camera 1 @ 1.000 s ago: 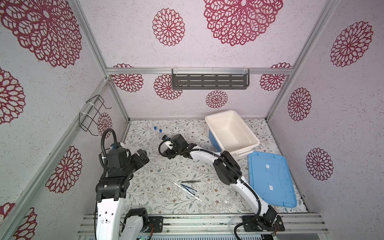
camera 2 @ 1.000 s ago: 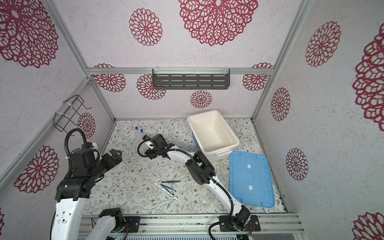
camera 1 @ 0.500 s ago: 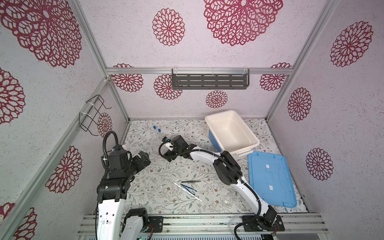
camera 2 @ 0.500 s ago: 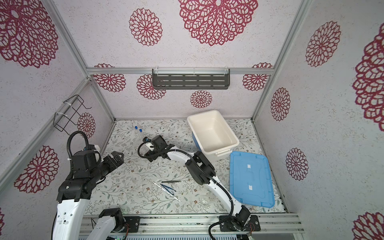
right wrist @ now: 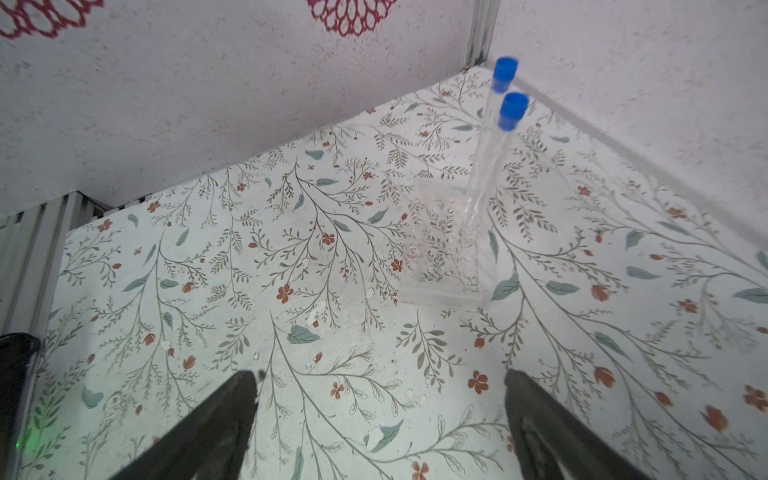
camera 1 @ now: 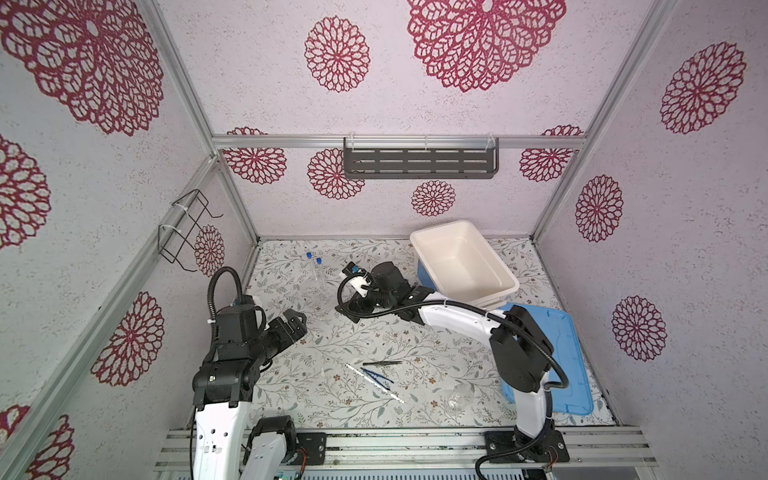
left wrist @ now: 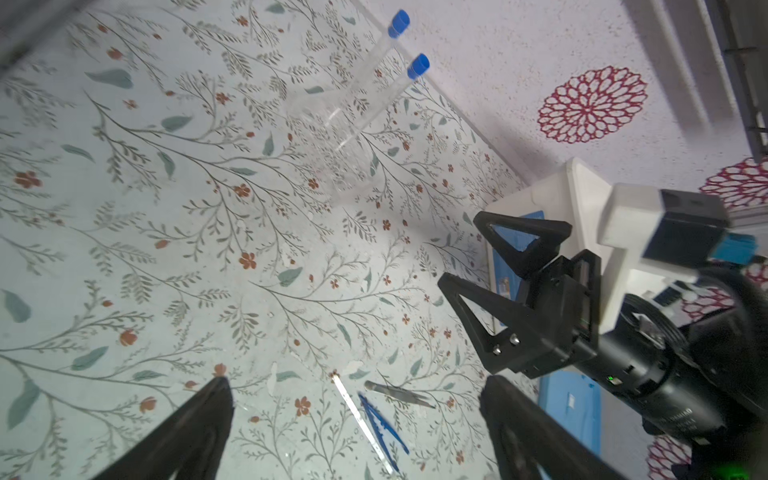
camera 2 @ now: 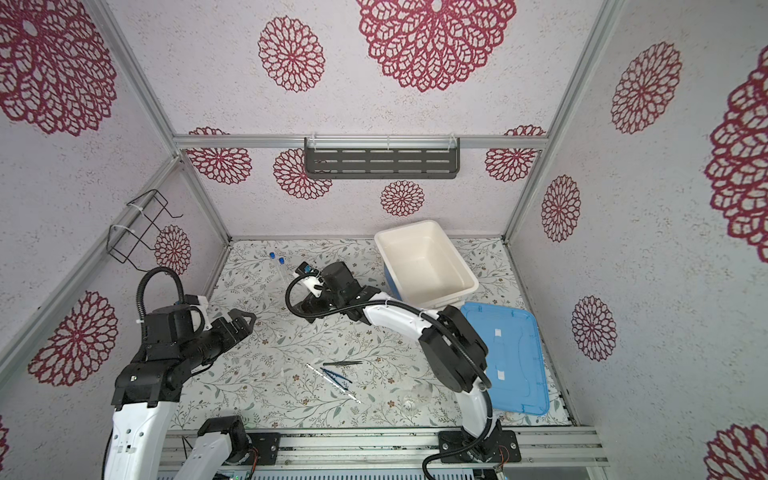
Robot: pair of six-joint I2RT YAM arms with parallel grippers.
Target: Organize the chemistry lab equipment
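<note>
Two clear tubes with blue caps (camera 1: 318, 261) (camera 2: 281, 261) (right wrist: 512, 109) stand in the see-through tube holder (camera 1: 318, 277) (right wrist: 441, 266) (left wrist: 332, 137) at the back left of the table. My right gripper (camera 1: 349, 307) (camera 2: 305, 309) (right wrist: 379, 374) (left wrist: 459, 248) is open and empty, just right of the holder and apart from it. My left gripper (camera 1: 300, 321) (camera 2: 246, 318) (left wrist: 356, 380) hovers open and empty at the left. Dark metal tweezers (camera 1: 382, 363) (left wrist: 399, 392), blue tweezers (camera 1: 376, 376) (left wrist: 384, 428) and a thin white stick (camera 1: 395, 397) (left wrist: 353, 409) lie together near the front. A small clear vessel (camera 1: 460, 397) sits at the front right.
A big white tub (camera 1: 415, 245) stands at the back right. A flat blue lid (camera 1: 557, 361) lies along the right side, partly under my right arm. On the back wall hangs a dark shelf (camera 1: 419, 164), and on the left wall a wire rack (camera 1: 187, 228).
My right gripper's jaws have opened wider beside the tube holder. The left arm has shifted slightly.
</note>
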